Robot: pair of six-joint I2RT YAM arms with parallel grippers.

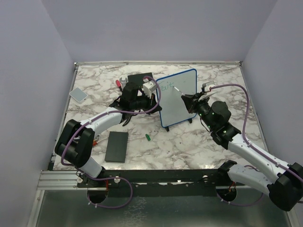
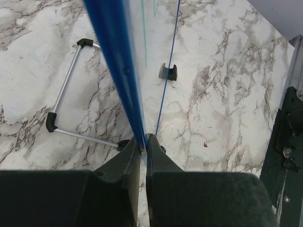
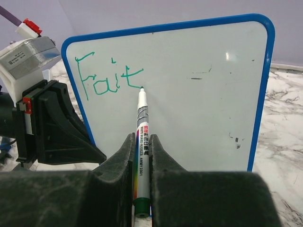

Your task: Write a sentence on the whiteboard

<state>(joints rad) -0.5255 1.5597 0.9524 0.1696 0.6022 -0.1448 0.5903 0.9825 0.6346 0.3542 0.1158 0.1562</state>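
whiteboard stands before right gripper, clamped on marker (tip at green lettering); left gripper pinches its blue edge

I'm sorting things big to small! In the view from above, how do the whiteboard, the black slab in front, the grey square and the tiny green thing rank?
Largest to smallest:
1. whiteboard
2. black slab
3. grey square
4. green thing
No two look alike in size.
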